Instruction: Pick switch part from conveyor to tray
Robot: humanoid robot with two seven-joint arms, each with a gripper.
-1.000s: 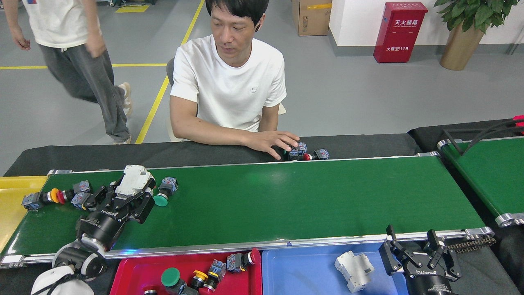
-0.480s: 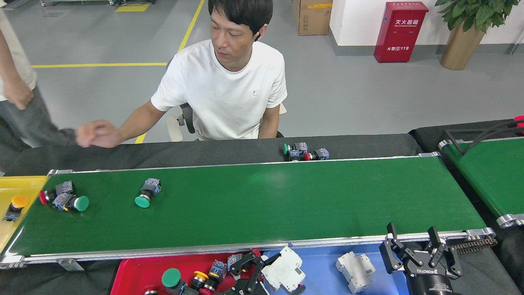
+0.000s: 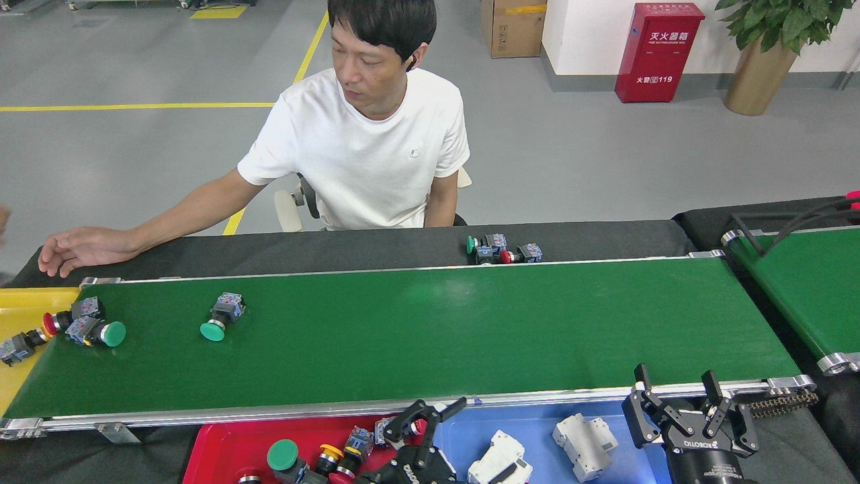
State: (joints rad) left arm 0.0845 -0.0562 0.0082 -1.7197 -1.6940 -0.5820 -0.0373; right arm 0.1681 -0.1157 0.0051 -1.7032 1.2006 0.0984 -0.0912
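Note:
The conveyor [image 3: 430,329] runs across the middle of the view. My left gripper [image 3: 438,407] stands open at the bottom, over the seam between the red tray [image 3: 222,447] and the blue tray [image 3: 524,427]. Just right of it a white switch part [image 3: 498,462] lies free in the blue tray, and a second white part [image 3: 583,440] lies further right. A green-capped button part [image 3: 222,317] rests on the belt, with a red and a green one [image 3: 87,328] at the belt's left end. My right gripper [image 3: 678,398] is open and empty at the blue tray's right end.
A seated person reaches a hand [image 3: 77,245] to the table's far left corner. A yellow tray [image 3: 20,302] sits off the belt's left end, with a button part [image 3: 17,347] at its edge. More button parts [image 3: 502,249] lie behind the belt. Several buttons fill the red tray. A second green belt [image 3: 806,282] stands at right.
My left gripper carried the white part from the belt to the blue tray and let it go there. The belt's parts drifted left. The person's hand moved to the far left.

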